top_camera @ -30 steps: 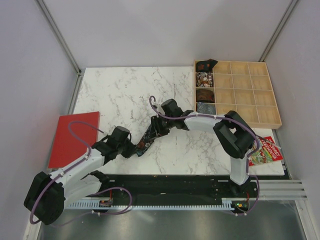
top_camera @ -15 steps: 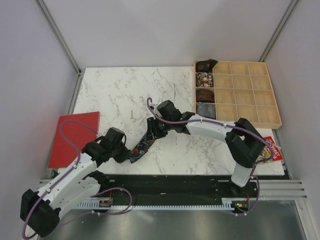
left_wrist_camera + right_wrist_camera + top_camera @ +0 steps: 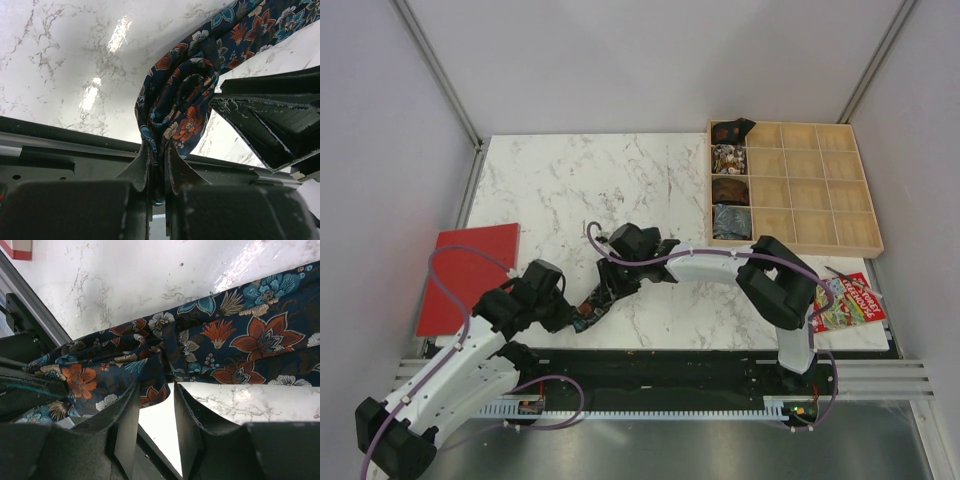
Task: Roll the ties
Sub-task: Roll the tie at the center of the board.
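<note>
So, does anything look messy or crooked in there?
Yes. The tie pinched in the left claw is rolled into a loose, lopsided bundle, not a neat coil. In the wooden tray, dark fabric pokes over the rim of the far-left corner compartment.

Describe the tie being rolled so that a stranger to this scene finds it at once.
On the white marble table top, look near the front edge, where the left claw and right claw meet. The dark floral-print fabric necktie stretches between them, one end wound into a small roll pinched by the left one. Unlike the bundles in the wooden compartment tray, it is outside and only partly rolled.
</note>
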You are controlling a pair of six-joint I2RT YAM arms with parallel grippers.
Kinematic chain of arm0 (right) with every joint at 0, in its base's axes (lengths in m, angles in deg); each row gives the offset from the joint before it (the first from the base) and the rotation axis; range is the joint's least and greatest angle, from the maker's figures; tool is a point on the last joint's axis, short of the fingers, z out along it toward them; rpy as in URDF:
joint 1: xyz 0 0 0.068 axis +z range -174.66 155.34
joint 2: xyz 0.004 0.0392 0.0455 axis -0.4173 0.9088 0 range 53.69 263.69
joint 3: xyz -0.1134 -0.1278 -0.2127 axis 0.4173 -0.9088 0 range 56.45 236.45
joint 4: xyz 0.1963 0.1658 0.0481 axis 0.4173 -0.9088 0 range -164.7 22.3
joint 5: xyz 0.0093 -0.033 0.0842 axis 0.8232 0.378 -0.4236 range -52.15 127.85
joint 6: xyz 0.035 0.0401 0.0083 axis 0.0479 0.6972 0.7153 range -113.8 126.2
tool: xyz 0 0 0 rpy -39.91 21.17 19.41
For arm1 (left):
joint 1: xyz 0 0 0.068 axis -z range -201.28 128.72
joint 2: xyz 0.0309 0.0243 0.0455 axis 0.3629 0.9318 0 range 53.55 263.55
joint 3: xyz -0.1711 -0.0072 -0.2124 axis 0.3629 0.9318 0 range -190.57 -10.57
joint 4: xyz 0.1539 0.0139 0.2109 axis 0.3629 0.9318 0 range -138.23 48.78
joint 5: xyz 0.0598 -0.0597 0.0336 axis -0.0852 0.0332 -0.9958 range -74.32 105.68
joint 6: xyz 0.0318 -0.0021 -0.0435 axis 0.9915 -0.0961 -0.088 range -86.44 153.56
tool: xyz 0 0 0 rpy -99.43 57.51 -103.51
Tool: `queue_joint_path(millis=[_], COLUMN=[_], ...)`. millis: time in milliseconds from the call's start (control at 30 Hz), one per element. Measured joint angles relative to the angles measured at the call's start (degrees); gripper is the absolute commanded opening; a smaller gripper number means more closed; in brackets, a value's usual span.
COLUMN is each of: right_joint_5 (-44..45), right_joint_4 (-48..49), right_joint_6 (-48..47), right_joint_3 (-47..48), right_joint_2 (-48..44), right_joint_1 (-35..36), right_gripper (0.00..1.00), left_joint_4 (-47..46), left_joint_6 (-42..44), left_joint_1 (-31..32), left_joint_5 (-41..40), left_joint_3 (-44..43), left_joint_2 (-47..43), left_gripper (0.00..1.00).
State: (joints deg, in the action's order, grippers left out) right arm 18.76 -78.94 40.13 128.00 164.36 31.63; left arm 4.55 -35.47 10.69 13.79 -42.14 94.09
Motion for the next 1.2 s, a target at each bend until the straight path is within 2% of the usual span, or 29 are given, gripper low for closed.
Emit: queue_joint_path(millis=[467, 800, 1200], right_joint_5=[1.4, 1.6, 2.2], right_joint_4=[-0.4, -0.4, -3.5], right_joint_6=[0.9, 1.0, 0.8], right_joint_3=[6.5, 8.7, 9.2], right_joint_2=[5.8, 7.5, 8.9], right_joint_1=[2.6, 2.9, 0.8], right_gripper=[0.41, 0.42, 0.44], left_joint_4=[1.6, 0.0, -8.2], left_joint_6=[3.7, 9.6, 13.1], left_joint_1=[-1.1, -4.2, -5.0], left_joint_5=[0.5, 2.4, 5.6], left_joint_3=[-4.6, -10.4, -11.0], left_joint_2=[3.5, 13.3, 24.0], left_gripper=[0.02, 0.02, 0.02])
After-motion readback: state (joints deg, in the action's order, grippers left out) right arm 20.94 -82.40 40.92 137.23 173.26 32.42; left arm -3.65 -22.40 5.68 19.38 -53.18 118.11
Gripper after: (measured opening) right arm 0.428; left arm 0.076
